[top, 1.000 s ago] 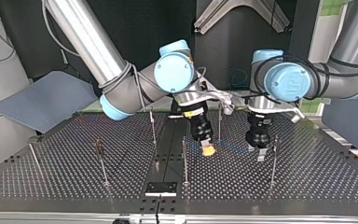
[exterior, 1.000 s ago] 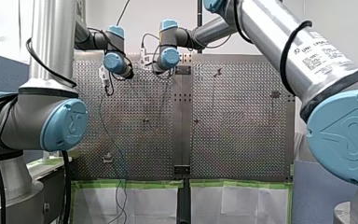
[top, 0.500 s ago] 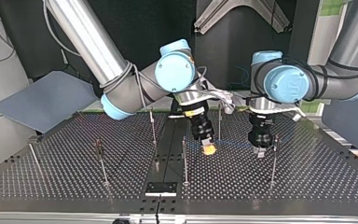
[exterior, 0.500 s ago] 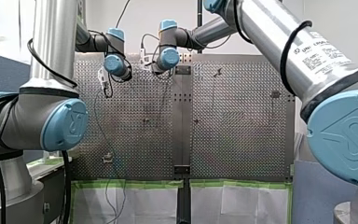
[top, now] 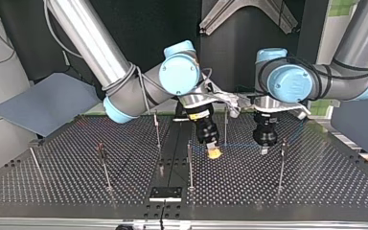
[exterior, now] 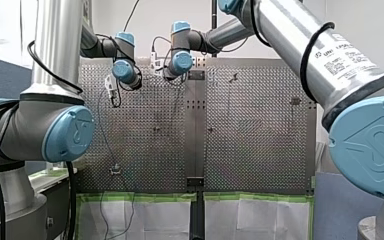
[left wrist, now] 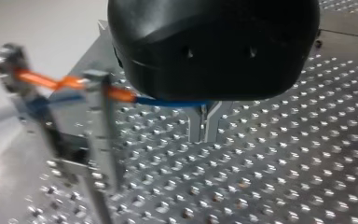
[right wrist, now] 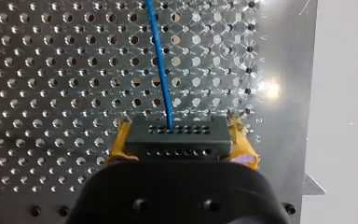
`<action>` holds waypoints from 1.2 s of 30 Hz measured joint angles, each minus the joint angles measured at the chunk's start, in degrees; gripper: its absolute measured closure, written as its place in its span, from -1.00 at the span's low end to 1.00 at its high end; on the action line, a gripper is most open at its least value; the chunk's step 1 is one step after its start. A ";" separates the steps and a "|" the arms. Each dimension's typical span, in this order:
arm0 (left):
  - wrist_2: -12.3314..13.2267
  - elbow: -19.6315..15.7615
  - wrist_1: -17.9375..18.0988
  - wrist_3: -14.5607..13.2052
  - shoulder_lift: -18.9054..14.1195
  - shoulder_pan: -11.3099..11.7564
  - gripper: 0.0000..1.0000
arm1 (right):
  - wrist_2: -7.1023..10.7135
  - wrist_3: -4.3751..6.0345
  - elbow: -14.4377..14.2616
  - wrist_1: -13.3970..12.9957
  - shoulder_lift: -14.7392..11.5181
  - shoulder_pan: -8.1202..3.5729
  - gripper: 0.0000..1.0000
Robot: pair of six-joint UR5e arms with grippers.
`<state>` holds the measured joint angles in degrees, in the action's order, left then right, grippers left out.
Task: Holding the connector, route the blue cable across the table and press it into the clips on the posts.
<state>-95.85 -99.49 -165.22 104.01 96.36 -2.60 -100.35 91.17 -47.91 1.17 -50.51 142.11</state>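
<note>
The thin blue cable (right wrist: 161,60) runs out of a black connector (right wrist: 177,136) that my right gripper (right wrist: 181,126) is shut on, between yellow pads. In the top view that gripper (top: 214,152) hangs low over the table's middle, and the cable (top: 239,143) stretches to my left gripper (top: 264,149) at the view's right. In the left wrist view the metal fingers (left wrist: 204,133) stand together, shut on the cable (left wrist: 163,101). Its orange section (left wrist: 65,83) lies across a clip post (left wrist: 100,121) beside the gripper.
Several thin posts stand on the perforated table (top: 316,182): one beside my left gripper (top: 282,163), one in front of my right (top: 189,163), others at the top view's left (top: 104,165). A black plate (top: 165,193) lies at the near edge. Cable slack (exterior: 102,130) hangs off the table's edge.
My left gripper has shut on the cable and drawn back a little toward the arms' side of the table. In the front view the cable slack has swung to the left. My right gripper has stayed put.
</note>
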 joint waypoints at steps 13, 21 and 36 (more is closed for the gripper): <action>-3.49 -6.40 2.12 0.13 -0.01 -1.71 1.00 | -0.17 1.46 -0.24 1.50 3.26 0.68 0.99; -4.38 -10.22 5.69 1.57 -0.01 -2.23 1.00 | -0.14 1.82 -2.61 1.24 3.78 0.47 0.99; -4.07 -15.52 10.93 2.58 3.56 -3.22 1.00 | -0.12 1.97 -9.71 1.11 4.17 0.23 0.99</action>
<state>-99.92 -115.01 -154.30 106.58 99.92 -5.82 -100.47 93.14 -57.63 2.28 -46.33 142.34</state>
